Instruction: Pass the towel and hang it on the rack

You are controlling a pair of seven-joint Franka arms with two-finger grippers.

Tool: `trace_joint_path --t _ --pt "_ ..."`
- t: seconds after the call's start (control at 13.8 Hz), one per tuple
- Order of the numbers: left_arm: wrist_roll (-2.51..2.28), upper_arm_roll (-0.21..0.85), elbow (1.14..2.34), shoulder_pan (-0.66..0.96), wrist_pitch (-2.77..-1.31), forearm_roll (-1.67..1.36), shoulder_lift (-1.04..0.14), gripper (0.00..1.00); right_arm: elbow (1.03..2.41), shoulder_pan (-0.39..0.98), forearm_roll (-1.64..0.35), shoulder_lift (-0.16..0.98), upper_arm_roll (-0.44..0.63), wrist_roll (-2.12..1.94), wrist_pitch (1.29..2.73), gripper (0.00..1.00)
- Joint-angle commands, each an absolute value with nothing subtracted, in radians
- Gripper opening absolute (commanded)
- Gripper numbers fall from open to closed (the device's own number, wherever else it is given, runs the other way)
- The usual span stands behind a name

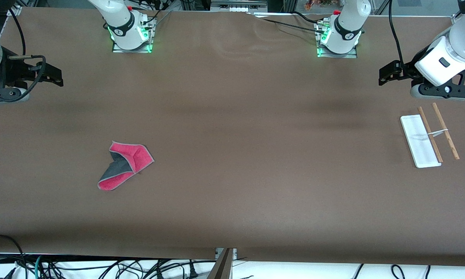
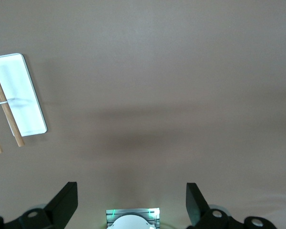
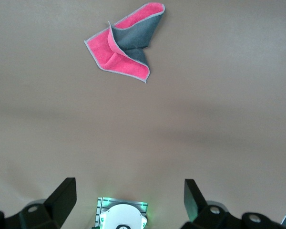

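Observation:
The towel [image 1: 125,164] lies crumpled on the brown table toward the right arm's end, pink-red with a dark grey fold showing; it also shows in the right wrist view [image 3: 124,47]. The rack [image 1: 430,135], a white base with two brown rods, stands toward the left arm's end and shows in the left wrist view [image 2: 19,95]. My right gripper [image 1: 52,75] is open and empty, held above the table's edge, well apart from the towel; it also shows in its own view [image 3: 128,200]. My left gripper [image 1: 387,75] is open and empty, held up close to the rack; it also shows in its own view [image 2: 132,202].
The two arm bases with green lights [image 1: 131,37] [image 1: 337,38] stand along the table edge farthest from the front camera. Cables [image 1: 100,267] hang below the nearest edge. Bare brown table [image 1: 255,155] lies between towel and rack.

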State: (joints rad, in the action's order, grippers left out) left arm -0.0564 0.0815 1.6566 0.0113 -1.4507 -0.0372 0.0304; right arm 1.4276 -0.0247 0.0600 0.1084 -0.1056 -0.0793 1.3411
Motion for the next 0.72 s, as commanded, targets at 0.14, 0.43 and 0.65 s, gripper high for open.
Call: trace_joint_path --t 0.14,0.43,0.65 --pt "-0.064 0.083 1.646 0.012 -1.439 -0.009 0.031 1.00 1.419 -0.028 0.057 0.110 -0.117 -0.090 1.356 1.00" --pt "-0.066 0.087 1.644 0.014 -1.442 0.015 0.031 1.00 1.419 -0.029 0.055 0.141 -0.115 -0.092 1.408 1.00" --pt "-0.054 0.080 1.635 0.008 -1.445 0.018 0.025 1.00 1.424 -0.025 0.055 0.179 -0.117 -0.092 1.457 1.00"
